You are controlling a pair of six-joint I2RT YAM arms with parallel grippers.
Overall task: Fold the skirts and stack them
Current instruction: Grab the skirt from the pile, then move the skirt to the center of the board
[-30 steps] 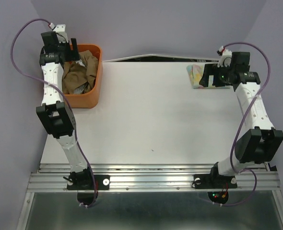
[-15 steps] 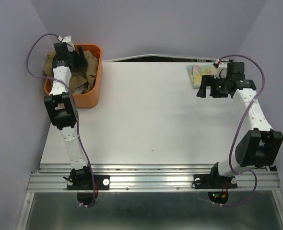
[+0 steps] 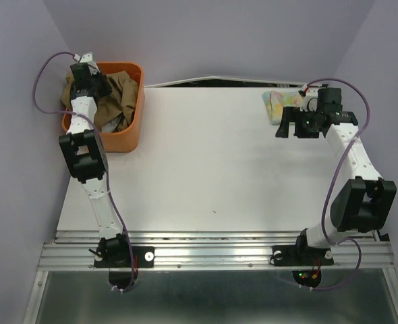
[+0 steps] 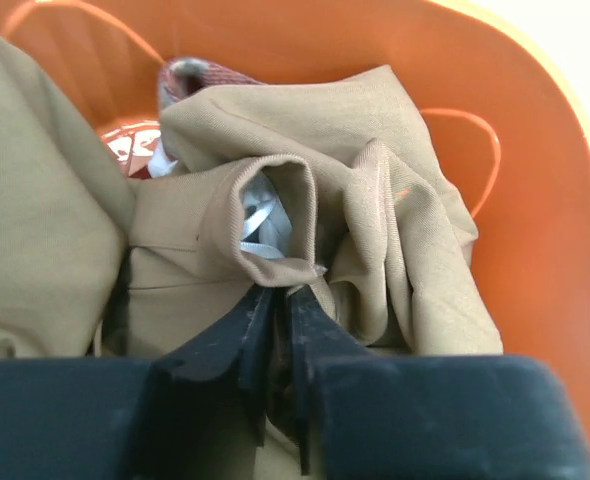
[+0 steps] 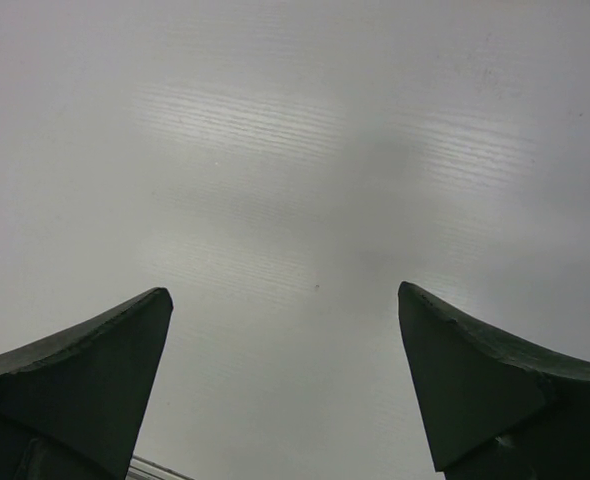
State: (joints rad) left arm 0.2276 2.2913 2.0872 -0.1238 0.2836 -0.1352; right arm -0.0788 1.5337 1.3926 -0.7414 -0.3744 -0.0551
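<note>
The tan skirt (image 4: pixel 375 230) lies crumpled in the orange basket (image 4: pixel 545 200), one fold pinched in the left hand (image 4: pixel 275 295), so I judge the next move is lifting it out to the worktop (image 3: pixel 212 162), where the right hand (image 5: pixel 283 292) hangs spread open near the folded floral skirt (image 3: pixel 280 104); the plaid skirt (image 4: pixel 190 75) is mostly buried.

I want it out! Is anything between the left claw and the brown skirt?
Nothing visible: the left gripper pinches a fold of the tan skirt. Only the wall of the orange basket separates it from the table.
</note>
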